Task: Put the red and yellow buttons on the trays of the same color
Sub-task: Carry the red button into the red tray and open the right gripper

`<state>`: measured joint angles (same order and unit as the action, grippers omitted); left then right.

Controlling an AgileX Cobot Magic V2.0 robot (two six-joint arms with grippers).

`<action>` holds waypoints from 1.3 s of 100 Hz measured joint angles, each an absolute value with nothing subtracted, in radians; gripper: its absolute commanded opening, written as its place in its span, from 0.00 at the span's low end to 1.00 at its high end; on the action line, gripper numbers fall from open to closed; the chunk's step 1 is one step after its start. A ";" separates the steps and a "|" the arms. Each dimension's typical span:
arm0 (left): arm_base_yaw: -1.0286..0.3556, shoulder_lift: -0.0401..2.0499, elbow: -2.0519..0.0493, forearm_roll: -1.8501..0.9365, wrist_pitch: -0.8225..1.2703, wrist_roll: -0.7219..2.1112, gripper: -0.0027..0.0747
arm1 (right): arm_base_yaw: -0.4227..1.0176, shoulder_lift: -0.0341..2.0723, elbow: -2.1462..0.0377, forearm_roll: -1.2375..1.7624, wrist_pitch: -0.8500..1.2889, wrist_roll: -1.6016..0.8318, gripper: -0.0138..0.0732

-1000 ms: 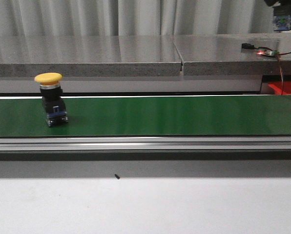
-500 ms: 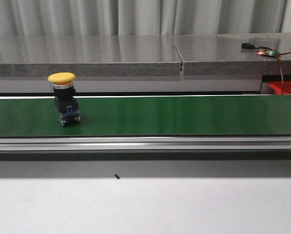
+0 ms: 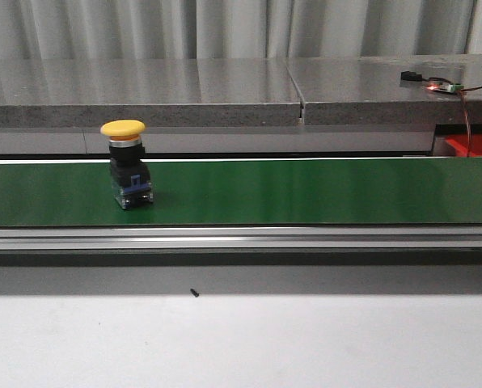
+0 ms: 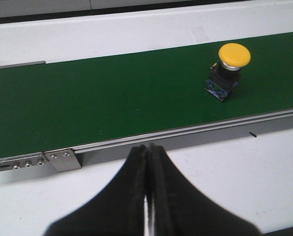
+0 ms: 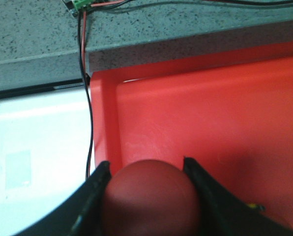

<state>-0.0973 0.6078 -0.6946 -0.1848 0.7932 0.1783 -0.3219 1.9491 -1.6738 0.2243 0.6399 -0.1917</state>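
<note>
A yellow button (image 3: pixel 126 162) with a black and blue base stands upright on the green belt (image 3: pixel 306 191), left of centre; the left wrist view shows the yellow button (image 4: pixel 228 69) too. My left gripper (image 4: pixel 149 147) is shut and empty, over the white table short of the belt. My right gripper (image 5: pixel 146 169) is shut on a red button (image 5: pixel 149 199), whose dome fills the gap between the fingers. It hangs over the near-left corner of the red tray (image 5: pixel 205 108). A corner of the red tray (image 3: pixel 474 145) shows at the far right of the front view. No yellow tray is in view.
A grey stone ledge (image 3: pixel 225 89) runs behind the belt, with a small circuit board (image 3: pixel 439 84) and red and black wires (image 5: pixel 85 73) hanging at the tray's corner. An aluminium rail (image 3: pixel 241 236) borders the belt's near side. White table (image 3: pixel 241 339) lies in front.
The yellow button has ridden to the right along the belt. A gripper seen at the top right corner a second ago has left the front view.
</note>
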 measured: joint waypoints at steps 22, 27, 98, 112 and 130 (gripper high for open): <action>-0.097 0.608 -0.695 -0.185 0.793 0.178 0.01 | -0.318 2.053 -1.742 0.233 0.630 -0.192 0.27; -0.097 0.608 -0.695 -0.185 0.793 0.178 0.01 | -0.318 2.069 -1.742 0.233 0.630 -0.192 0.27; -0.097 0.608 -0.695 -0.185 0.793 0.178 0.01 | -0.309 2.202 -1.750 0.276 0.581 -0.192 0.57; -0.097 0.608 -0.695 -0.185 0.793 0.178 0.01 | -0.309 2.202 -1.752 0.277 0.581 -0.192 0.76; -0.097 0.608 -0.695 -0.185 0.793 0.178 0.01 | -0.309 2.202 -1.752 0.277 0.581 -0.192 0.76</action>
<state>-0.0973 0.6078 -0.6946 -0.1848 0.7932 0.1783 -0.3091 2.2021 -1.7520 0.2774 0.5806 -0.1917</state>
